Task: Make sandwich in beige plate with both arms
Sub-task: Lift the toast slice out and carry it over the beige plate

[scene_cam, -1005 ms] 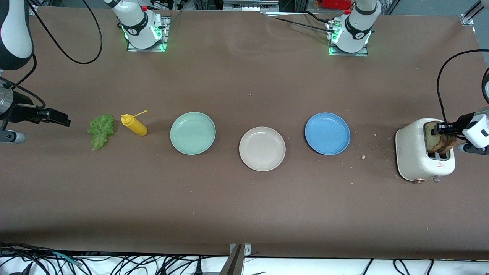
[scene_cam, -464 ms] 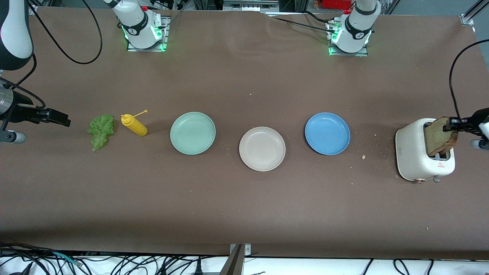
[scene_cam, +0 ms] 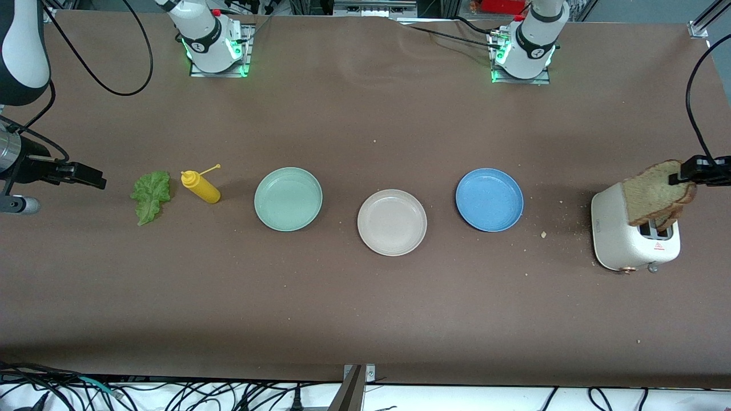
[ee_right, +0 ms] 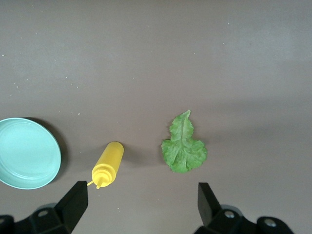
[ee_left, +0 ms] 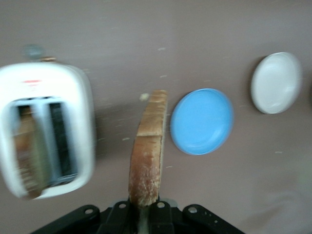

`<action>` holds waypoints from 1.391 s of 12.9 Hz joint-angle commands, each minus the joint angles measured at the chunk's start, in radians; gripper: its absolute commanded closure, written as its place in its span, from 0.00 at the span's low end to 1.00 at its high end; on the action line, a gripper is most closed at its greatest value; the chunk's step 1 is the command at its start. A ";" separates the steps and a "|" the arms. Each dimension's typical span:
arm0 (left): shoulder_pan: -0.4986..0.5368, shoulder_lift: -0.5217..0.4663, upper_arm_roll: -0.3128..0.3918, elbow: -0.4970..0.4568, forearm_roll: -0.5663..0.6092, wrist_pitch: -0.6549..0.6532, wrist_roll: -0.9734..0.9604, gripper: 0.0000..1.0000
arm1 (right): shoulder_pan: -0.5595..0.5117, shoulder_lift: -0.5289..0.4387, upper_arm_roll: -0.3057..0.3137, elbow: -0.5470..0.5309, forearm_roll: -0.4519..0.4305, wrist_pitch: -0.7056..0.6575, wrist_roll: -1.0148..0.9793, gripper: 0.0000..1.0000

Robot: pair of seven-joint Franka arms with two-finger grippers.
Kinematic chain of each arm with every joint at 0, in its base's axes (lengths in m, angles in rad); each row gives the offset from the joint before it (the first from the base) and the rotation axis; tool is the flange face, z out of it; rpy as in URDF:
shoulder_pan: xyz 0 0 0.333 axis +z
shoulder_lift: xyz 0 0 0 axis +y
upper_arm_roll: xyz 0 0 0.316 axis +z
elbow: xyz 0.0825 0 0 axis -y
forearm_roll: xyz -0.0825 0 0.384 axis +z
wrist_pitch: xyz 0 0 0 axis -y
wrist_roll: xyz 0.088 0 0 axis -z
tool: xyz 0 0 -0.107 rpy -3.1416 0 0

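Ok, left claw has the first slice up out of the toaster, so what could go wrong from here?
1. The left claw pinches the bread slice only at one edge, so it may swing, tear or slip in transit.
2. The blue plate lies between the toaster and the beige plate, so an early drop could land on the wrong plate.
3. A second slice sits in the toaster below; lowering again could knock it.

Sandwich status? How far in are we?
Early. Nothing is built: the beige plate holds nothing. In hand: the left pincer is shut on a bread slice over the toaster, where a second slice sits. The right pincer hangs open over the table near the lettuce. Left: both slices and lettuce onto the plate.
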 commanded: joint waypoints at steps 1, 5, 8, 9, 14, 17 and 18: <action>-0.040 0.061 0.003 0.020 -0.128 -0.052 0.016 1.00 | -0.005 -0.017 0.003 -0.016 0.015 -0.003 -0.011 0.00; -0.146 0.161 -0.005 0.008 -0.338 -0.052 -0.007 1.00 | -0.008 -0.017 0.002 -0.016 0.015 -0.003 -0.013 0.00; -0.230 0.244 -0.006 0.013 -0.488 -0.041 -0.070 1.00 | -0.006 -0.017 0.002 -0.016 0.015 -0.003 -0.013 0.00; -0.247 0.267 -0.005 0.013 -0.525 -0.041 -0.077 1.00 | -0.006 -0.017 0.002 -0.016 0.015 -0.003 -0.011 0.00; -0.350 0.368 -0.006 0.002 -0.621 0.046 -0.067 1.00 | -0.008 -0.017 0.000 -0.019 0.015 -0.006 -0.013 0.00; -0.418 0.399 -0.008 -0.018 -0.685 0.132 -0.065 1.00 | -0.008 -0.017 0.002 -0.019 0.015 -0.005 -0.014 0.00; -0.453 0.410 -0.008 -0.029 -0.690 0.170 -0.065 1.00 | -0.008 -0.015 0.000 -0.019 0.015 -0.005 -0.014 0.00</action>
